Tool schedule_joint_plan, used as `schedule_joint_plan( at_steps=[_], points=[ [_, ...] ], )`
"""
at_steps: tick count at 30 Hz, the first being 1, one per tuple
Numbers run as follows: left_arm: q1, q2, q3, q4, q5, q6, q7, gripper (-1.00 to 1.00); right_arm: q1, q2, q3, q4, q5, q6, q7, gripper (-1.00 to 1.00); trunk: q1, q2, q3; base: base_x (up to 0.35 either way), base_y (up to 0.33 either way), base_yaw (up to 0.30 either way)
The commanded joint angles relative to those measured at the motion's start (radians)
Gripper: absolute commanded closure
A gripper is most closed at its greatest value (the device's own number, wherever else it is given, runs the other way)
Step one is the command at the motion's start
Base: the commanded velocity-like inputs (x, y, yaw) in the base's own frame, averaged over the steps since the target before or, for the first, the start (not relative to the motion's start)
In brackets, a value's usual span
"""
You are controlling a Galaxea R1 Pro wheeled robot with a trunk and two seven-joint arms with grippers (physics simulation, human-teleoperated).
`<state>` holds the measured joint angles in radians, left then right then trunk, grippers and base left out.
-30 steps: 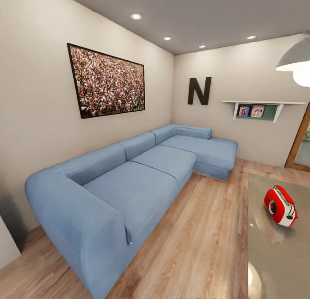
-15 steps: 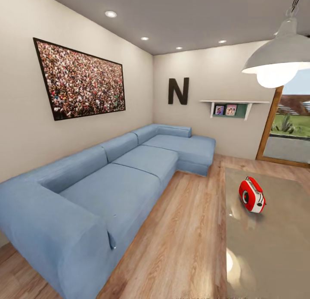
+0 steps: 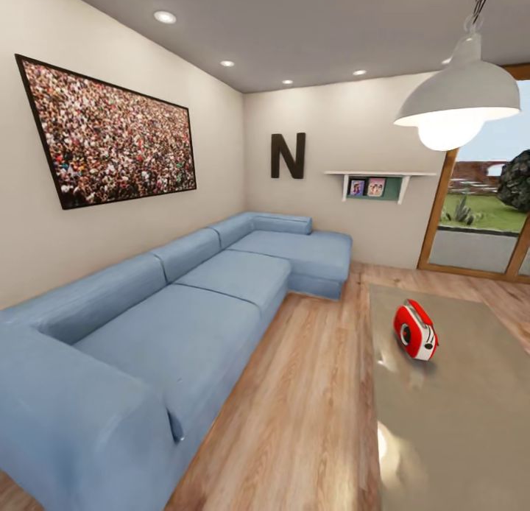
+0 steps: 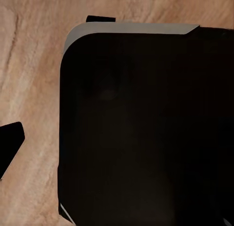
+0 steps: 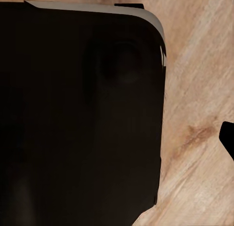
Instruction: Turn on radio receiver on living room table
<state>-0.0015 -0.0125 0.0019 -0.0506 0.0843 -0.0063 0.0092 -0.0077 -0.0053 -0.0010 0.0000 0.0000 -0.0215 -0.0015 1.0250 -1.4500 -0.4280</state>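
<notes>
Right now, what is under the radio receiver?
The radio receiver stands on the table, whose glossy top reflects it faintly. The patch directly beneath it is covered.

The glossy table carries the radio receiver.

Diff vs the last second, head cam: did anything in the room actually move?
Only the camera moved: the head view swung right, so the sofa, wall picture and lamp slid left and more of the glass door came into view. The radio receiver sits at the same spot on the table, untouched. Nothing was grasped or released.
</notes>
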Motion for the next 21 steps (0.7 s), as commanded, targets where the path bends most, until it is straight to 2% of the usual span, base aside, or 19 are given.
schedule_joint_plan(
  at_steps=[1, 9, 21],
  points=[
    [0.000, 0.000, 0.000, 0.000, 0.000, 0.000, 0.000, -1.00, 0.000, 0.000, 0.001, 0.000, 0.000, 0.000, 0.000, -1.00, 0.000, 0.000, 0.000, 0.299, 0.114, -0.008],
    [0.000, 0.000, 0.000, 0.000, 0.000, 0.001, 0.000, -1.00, 0.000, 0.000, 0.003, 0.000, 0.001, 0.000, 0.000, -1.00, 0.000, 0.000, 0.000, 0.315, 0.091, -0.002],
    [0.000, -0.001, 0.001, 0.000, 0.000, -0.001, 0.001, -1.00, 0.000, 0.001, 0.001, 0.000, 0.002, 0.000, 0.000, -1.00, 0.000, 0.000, 0.000, 0.315, 0.011, -0.016]
  ],
)
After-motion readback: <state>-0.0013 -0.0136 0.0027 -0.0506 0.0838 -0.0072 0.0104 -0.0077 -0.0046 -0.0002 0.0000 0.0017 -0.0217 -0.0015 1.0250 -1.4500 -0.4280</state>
